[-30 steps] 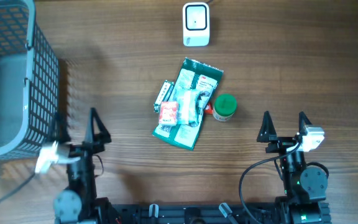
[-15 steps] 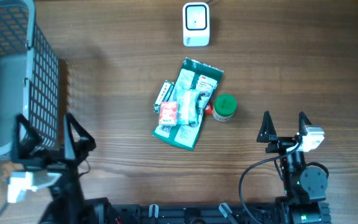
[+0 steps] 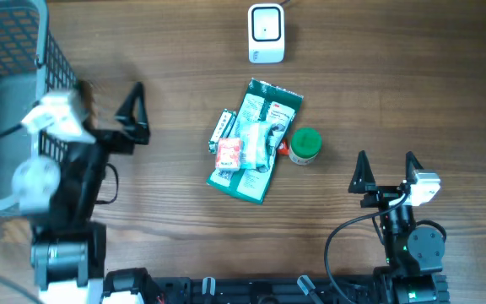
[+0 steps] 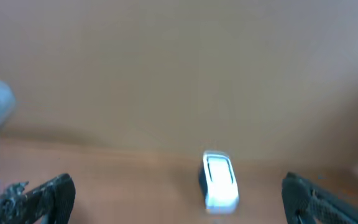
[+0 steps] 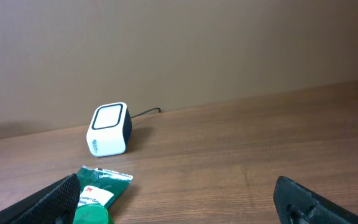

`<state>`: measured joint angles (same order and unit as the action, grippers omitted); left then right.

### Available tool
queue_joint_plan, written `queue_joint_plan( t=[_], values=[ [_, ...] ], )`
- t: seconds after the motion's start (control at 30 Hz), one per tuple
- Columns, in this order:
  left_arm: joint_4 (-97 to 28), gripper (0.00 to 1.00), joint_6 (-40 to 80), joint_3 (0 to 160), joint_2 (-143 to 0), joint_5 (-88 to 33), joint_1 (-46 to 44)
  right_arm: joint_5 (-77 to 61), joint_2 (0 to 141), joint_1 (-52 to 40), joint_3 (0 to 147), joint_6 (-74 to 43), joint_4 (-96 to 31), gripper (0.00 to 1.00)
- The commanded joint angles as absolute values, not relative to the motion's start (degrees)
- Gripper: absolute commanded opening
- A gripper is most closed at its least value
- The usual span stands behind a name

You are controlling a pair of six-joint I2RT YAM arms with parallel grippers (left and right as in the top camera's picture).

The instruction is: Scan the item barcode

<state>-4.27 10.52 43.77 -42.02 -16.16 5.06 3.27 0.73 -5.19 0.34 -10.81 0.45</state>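
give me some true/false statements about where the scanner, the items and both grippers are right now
1. The white scanner lies beyond the pile of items, away from the arms. True.
2. The left gripper is shut on the green packet. False: it is open and empty, off to the side near the basket.
3. The green-lidded jar sits beside the packet on the right arm's side. True.
4. The wire basket stands by the right arm. False: it is on the left arm's side.
5. The right gripper is open, holding nothing. True.
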Motion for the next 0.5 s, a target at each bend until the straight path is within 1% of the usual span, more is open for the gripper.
queue_joint_plan(
  t=[0.0,0.17,0.27,0.33,0.4,0.47],
  values=[
    [-9.28,1.0,9.39,44.31,-47.44,-20.58,5.48,3.57,0.21,-4.95,0.3,-10.66,0.75,1.0],
    [-14.0,1.0,9.41,44.29,-54.65,-20.56,5.48,3.57,0.21,-4.95,0.3,-10.63,0.75,1.0],
    [-13.98,1.0,9.45,44.23,-59.94,-20.99,5.37,3.57,0.21,-4.95,0.3,-10.63,0.75,1.0],
    [-14.22,1.0,11.75,44.23,-63.53,-21.28,5.37,3.57,0.21,-4.95,0.3,-10.63,0.75,1.0],
    [-16.03,1.0,14.13,44.23,-67.79,-27.07,5.37,3.57,0.21,-4.95,0.3,-10.66,0.75,1.0],
    [-16.67,0.98,14.13,44.25,-69.6,-32.23,5.39,3.38,0.21,-4.95,0.3,-10.63,0.75,1.0]
  ],
)
